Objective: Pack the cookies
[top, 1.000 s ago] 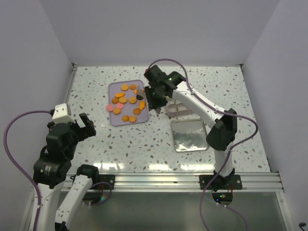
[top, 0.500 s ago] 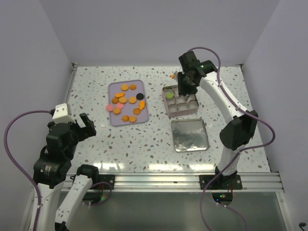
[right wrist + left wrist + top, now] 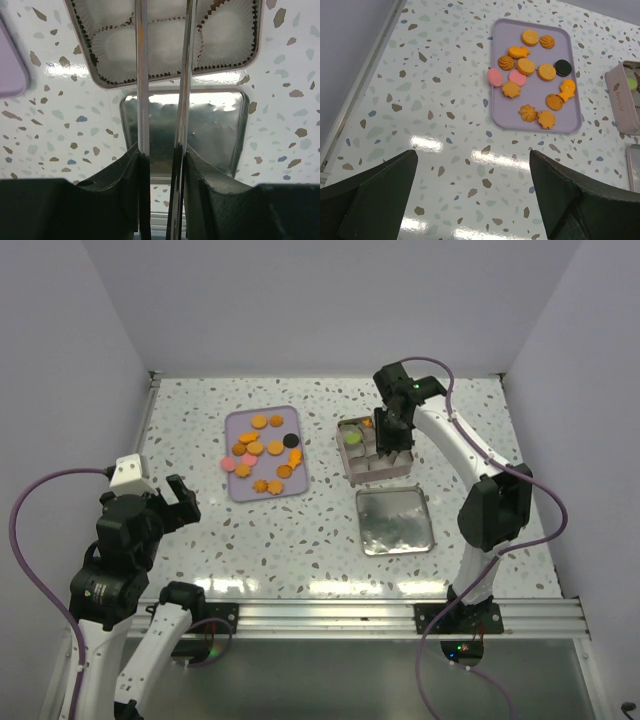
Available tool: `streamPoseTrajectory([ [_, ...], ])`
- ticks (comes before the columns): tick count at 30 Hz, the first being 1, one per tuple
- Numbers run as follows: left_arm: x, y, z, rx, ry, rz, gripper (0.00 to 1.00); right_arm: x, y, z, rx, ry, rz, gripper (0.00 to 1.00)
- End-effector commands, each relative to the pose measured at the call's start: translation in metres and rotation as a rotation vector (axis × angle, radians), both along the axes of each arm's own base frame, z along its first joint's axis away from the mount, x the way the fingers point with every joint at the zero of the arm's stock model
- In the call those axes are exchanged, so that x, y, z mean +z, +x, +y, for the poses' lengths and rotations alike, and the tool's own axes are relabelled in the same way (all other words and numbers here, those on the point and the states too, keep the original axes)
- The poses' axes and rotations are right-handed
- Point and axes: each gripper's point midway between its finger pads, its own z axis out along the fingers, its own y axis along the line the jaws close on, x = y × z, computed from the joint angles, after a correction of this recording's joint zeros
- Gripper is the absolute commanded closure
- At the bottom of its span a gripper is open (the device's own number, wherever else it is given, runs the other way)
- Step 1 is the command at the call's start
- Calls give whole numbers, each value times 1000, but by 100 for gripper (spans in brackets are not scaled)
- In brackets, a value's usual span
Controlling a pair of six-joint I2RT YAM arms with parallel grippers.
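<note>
The right gripper, pinching an orange cookie, has swung from the tray to the far side of the tin, beside the green cookie. Release looks next. Other cookies wait on the tray, mid-table. The left gripper is spread wide, idle at the near-left edge.
</note>
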Motion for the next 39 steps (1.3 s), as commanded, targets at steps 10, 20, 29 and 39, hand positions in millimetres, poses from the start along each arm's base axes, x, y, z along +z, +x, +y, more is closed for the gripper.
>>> streamPoseTrajectory([
  [10,6,8,-2,-18,16,-27,0,-2,20,5,2,2,-49,87],
  [20,7,6,-2,-16,14,-34,0,-10,25,5,-6,-5,-35,80],
  [29,8,6,-2,-16,13,-38,0,-1,24,2,-7,-7,-54,69],
  [39,9,5,-2,-18,12,-46,0,18,23,0,-8,3,-83,61],
])
